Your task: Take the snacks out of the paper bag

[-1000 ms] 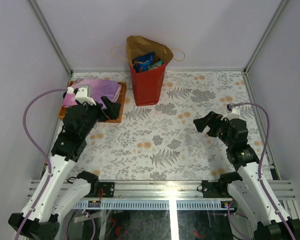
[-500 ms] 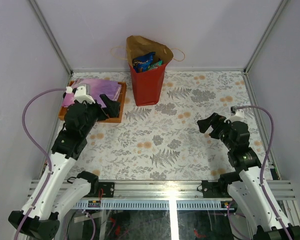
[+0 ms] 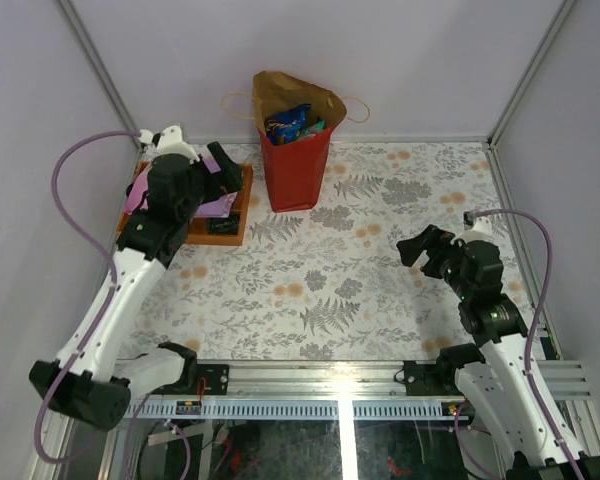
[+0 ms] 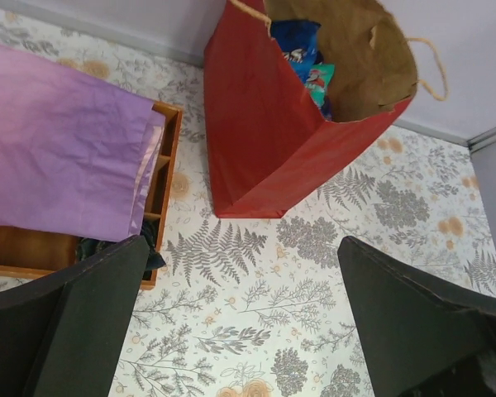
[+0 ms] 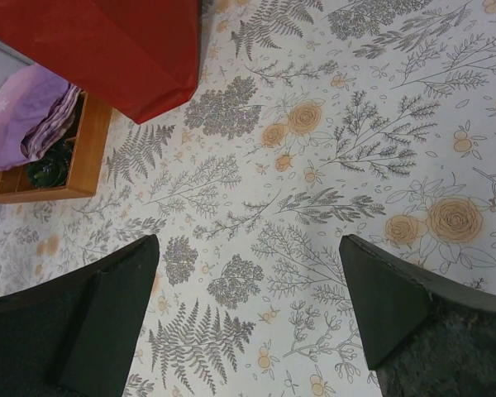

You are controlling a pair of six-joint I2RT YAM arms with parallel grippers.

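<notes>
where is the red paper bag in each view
top external: paper bag top centre, standing upright
left wrist: paper bag upper middle, mouth open
right wrist: paper bag top left corner, lower part only
shared landmark: wooden tray beside it

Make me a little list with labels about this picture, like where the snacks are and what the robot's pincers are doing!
Paper bag: red, standing upright at the back of the table, top open
Snacks: inside the paper bag, blue and green packets showing at its top
Left pincer: open, empty, over the tray, facing the bag
Right pincer: open, empty, over the table's right side, apart from the bag
Tray: orange, left of the bag, purple pouch lying across it
Snacks taken out: none visible on the table
</notes>
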